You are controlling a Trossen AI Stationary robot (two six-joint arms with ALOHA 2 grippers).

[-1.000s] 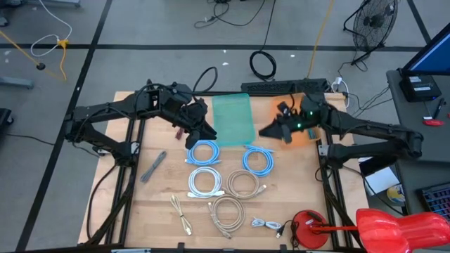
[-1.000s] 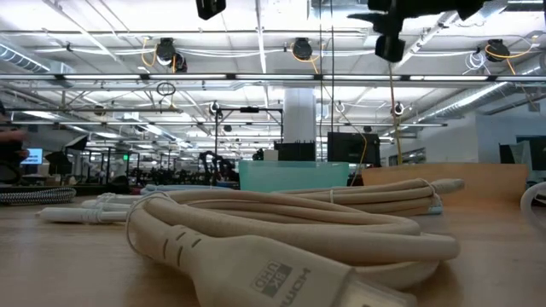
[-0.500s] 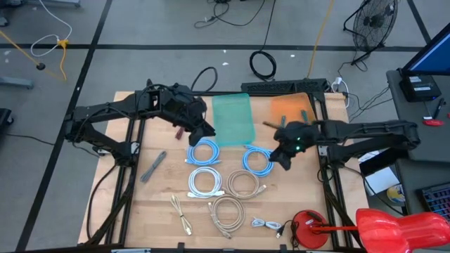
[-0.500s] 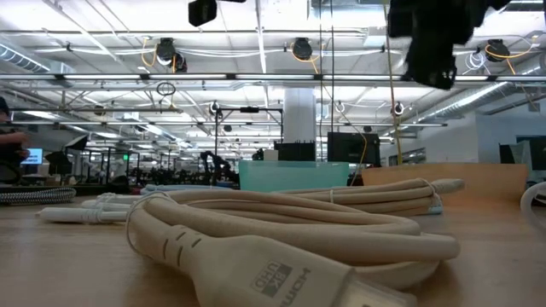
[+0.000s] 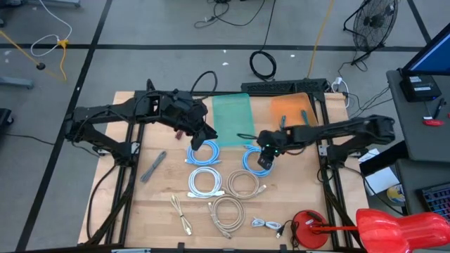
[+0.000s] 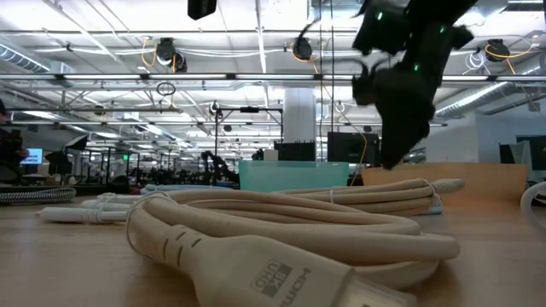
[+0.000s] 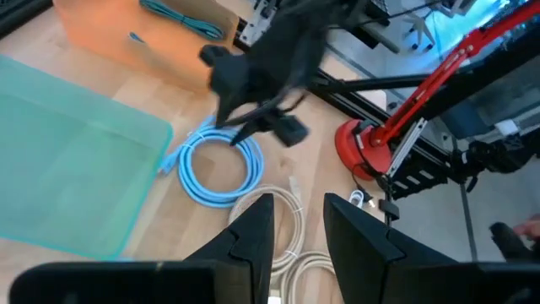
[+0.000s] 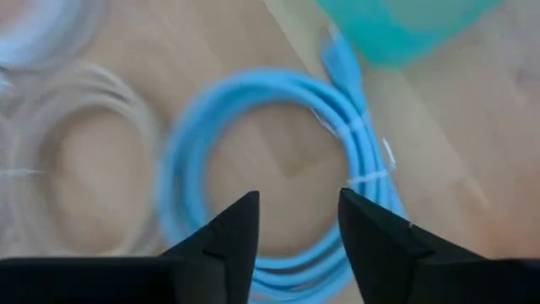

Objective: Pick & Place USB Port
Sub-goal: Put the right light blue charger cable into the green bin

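Hovering with fingers parted and empty, the right gripper (image 5: 263,163) hangs over a coiled light-blue cable (image 5: 256,159); the left gripper (image 5: 204,133), fingers narrowly apart and empty, waits beside the translucent green tray (image 5: 233,116).

The right wrist view blurs the blue cable coil (image 8: 278,177) and the pale coil (image 8: 76,160) beside it

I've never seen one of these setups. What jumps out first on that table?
Probably the coiled cables spread over the wooden table, two of them bright blue. The right gripper hangs open right above one blue coil, while the left gripper waits by the other blue coil. Behind them lie a teal bin and an orange bin.
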